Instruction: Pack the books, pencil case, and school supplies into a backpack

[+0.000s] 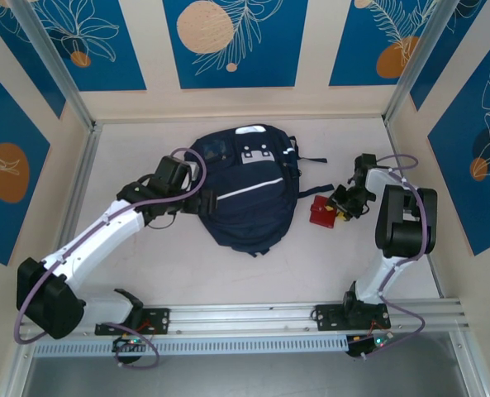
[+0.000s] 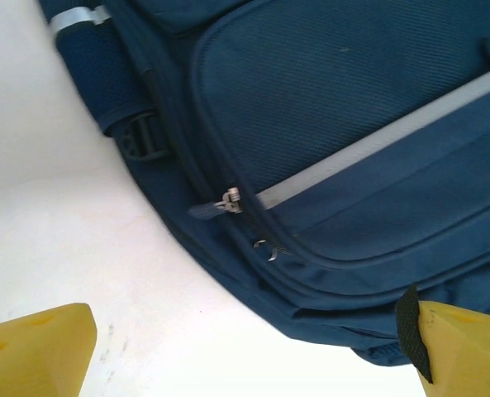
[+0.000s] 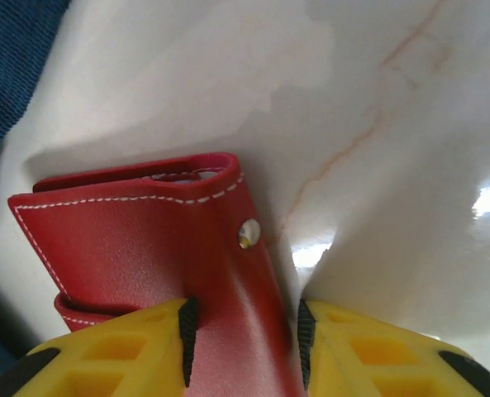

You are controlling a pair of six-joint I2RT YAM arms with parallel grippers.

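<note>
Gripping red case (image 3: pixel 137 240), right hand (image 3: pixel 243 331) clenched on its flap. Wrist view gives snap stud (image 3: pixel 247 232) and white stitching; overhead gives red patch just right of backpack (image 1: pixel 245 194), mid-desk (image 1: pixel 228 273). Left hand (image 2: pixel 245 356) released, spread wide at backpack's left edge, zip pull (image 2: pixel 228 200) close before its camera.

Here we are in a robot lab cell, no mistaking it: a pale worktop (image 1: pixel 187 281) boxed in by cream wall panels (image 1: pixel 235 41) printed with blue leaves and orange discs. Aluminium posts (image 1: pixel 53 62) stand at the far corners. Along the near edge runs an aluminium rail (image 1: pixel 253 318), with the white left arm (image 1: pixel 104 227) and right arm (image 1: pixel 401 223) bolted on, purple cables (image 1: pixel 16 314) looping off.
</note>
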